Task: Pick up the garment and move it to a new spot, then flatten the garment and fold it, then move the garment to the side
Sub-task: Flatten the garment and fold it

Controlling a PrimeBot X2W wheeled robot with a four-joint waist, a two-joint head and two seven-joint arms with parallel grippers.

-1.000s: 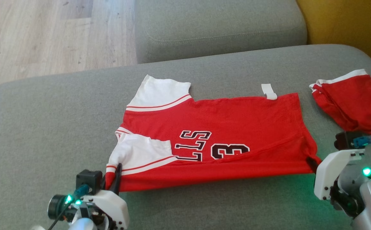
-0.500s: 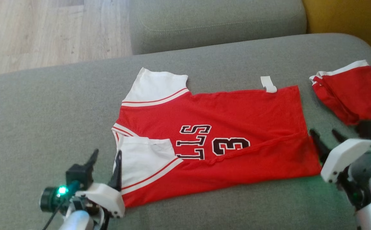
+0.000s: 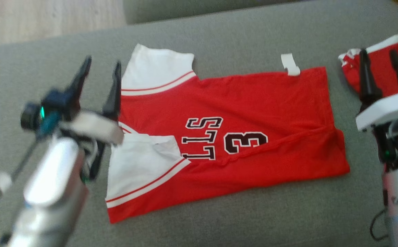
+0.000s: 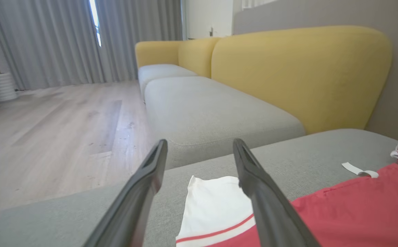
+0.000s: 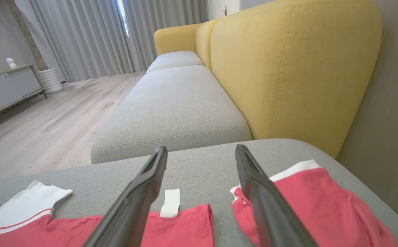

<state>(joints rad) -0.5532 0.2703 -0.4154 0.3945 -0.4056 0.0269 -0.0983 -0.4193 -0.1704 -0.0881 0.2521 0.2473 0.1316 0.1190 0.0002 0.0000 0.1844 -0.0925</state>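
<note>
The garment [image 3: 240, 113] is a red jersey with white sleeves and black lettering. It lies folded lengthwise on the grey cushion [image 3: 240, 219]. Its upper sleeve [image 4: 216, 206] shows between the fingers in the left wrist view, and its hem with a white tag [image 5: 169, 202] shows in the right wrist view. My left gripper [image 3: 103, 67] hovers open at the jersey's left end, beside the upper sleeve, holding nothing. My right gripper [image 3: 378, 56] hovers open off the jersey's right end, over a second red piece, with nothing between its fingers.
A second red garment with white trim [image 3: 384, 58] lies crumpled at the cushion's right edge, also in the right wrist view [image 5: 308, 202]. Another grey seat cushion [image 4: 212, 113] and yellow backrests [image 5: 288, 72] lie beyond. Wooden floor [image 4: 61, 130] lies to the left.
Both grippers let go of the jersey's near edge, opened and rose away from it. The jersey's near fold settled flat. The head camera tilted, shifting the whole picture upward.
</note>
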